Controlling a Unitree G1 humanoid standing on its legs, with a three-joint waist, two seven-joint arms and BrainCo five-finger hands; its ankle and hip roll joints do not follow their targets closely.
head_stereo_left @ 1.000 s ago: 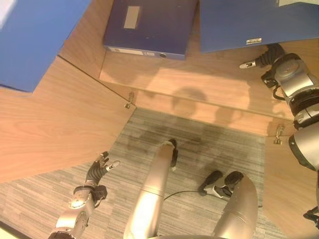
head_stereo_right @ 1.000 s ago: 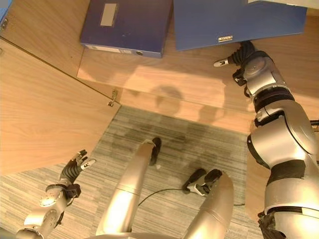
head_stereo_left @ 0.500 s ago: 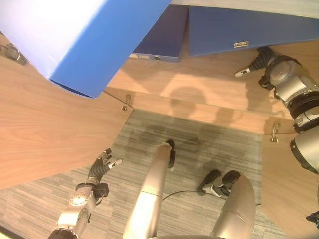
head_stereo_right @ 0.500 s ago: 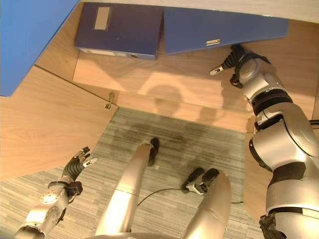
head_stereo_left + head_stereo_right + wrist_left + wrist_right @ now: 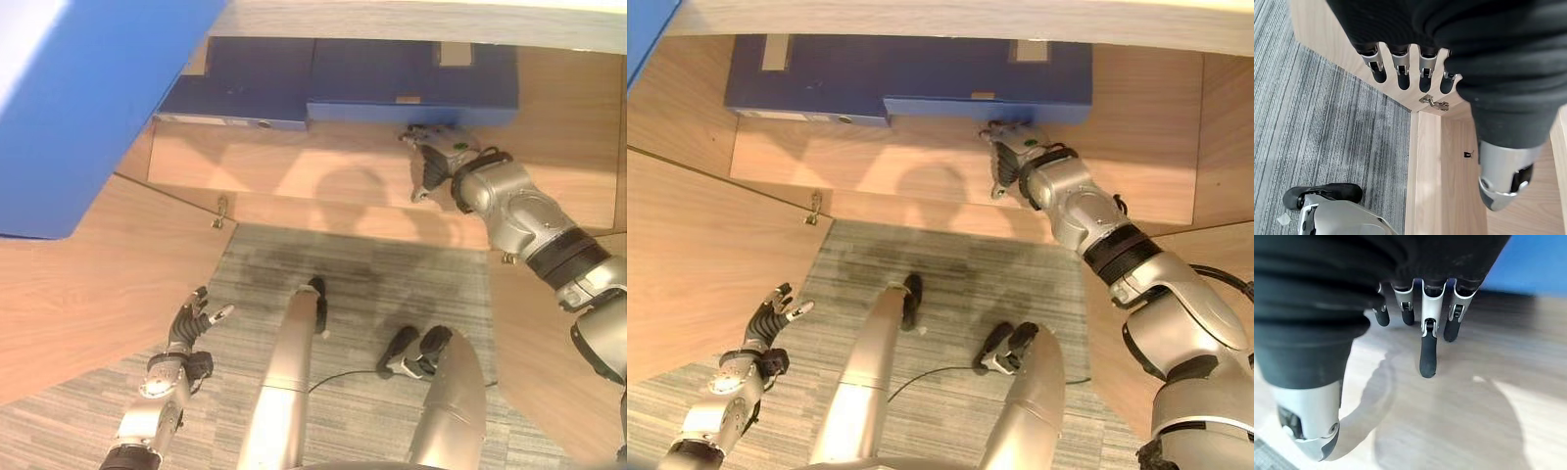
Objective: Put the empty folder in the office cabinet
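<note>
Our right hand hung loose and empty just in front of the blue folder lying on the cabinet shelf, left hand relaxed, so a careless pullback could've snagged it.

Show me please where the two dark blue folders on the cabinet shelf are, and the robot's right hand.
Left dark blue folder (image 5: 808, 78), right eye view, on its flat cover.
Right dark blue folder (image 5: 999, 83), right eye view, on its flat cover.
Right hand (image 5: 1014, 147), right eye view, on the back of the hand.
</note>
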